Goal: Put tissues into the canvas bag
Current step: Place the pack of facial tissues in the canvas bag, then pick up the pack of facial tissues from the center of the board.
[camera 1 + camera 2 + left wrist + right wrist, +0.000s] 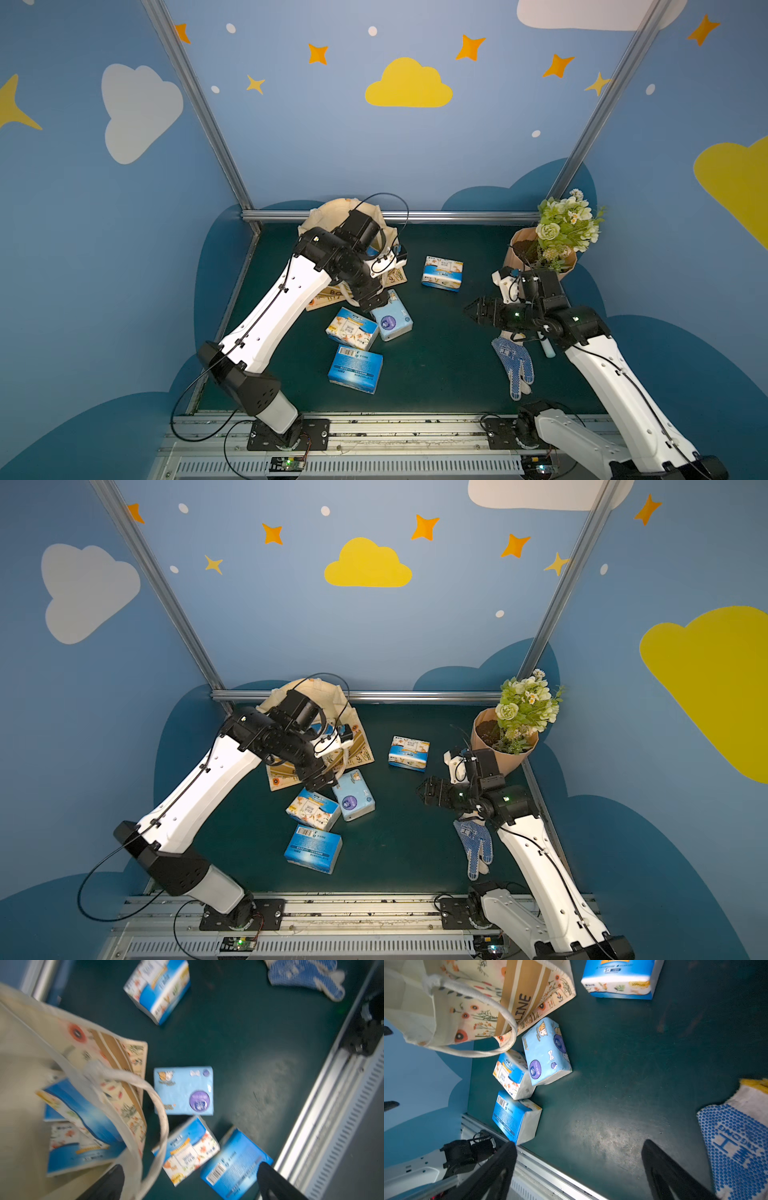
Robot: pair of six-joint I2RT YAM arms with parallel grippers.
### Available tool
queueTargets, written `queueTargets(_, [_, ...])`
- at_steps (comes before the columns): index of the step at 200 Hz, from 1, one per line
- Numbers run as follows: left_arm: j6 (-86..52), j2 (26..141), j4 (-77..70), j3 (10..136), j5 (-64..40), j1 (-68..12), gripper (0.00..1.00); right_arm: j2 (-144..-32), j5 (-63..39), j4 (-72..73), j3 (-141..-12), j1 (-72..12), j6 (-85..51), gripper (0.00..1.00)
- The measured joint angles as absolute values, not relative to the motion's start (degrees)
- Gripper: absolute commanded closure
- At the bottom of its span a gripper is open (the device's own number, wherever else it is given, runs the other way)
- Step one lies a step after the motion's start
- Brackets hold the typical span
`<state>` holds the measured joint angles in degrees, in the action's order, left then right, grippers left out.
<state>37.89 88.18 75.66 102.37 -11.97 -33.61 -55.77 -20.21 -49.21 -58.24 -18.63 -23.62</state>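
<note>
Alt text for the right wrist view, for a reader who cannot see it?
The right gripper, jaws open, looks down on a dark green table where three tissue packs cluster beside the floral canvas bag. A fourth pack lies apart, and a blue-dotted glove lies near one finger.

Top views: high, looking down, whole table (436,374). Wrist views: close, looking down; both share pale blue pack (184,1091).

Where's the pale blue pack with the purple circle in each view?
Top view: pale blue pack, mid-table, just in front of the canvas bag.
Top view: the pack again, by the bag's corner.
Left wrist: pack mid-picture, beside the bag's handle.
Right wrist: pack by the bag's corner.
Shared landmark: the canvas bag.
</note>
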Motion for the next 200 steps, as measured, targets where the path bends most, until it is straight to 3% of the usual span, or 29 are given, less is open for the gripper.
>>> queueTargets(50, [44.4,72.4,77.1,78.1,-13.2,-35.4,0.0,-56.1,-18.4,-48.4,-57.8,-18.6,-25.7,0.05])
queueTargets(95, [46.5,68.7,67.6,61.9,-10.8,-41.5,0.0,-54.3,-15.9,-48.4,-57.8,-15.2,-29.6,0.05])
queueTargets(200, [54.7,78.2,56.3,59.6,-10.2,-48.9,0.0,-49.9,-16.3,-49.1,-56.1,-13.5,-34.0,0.05])
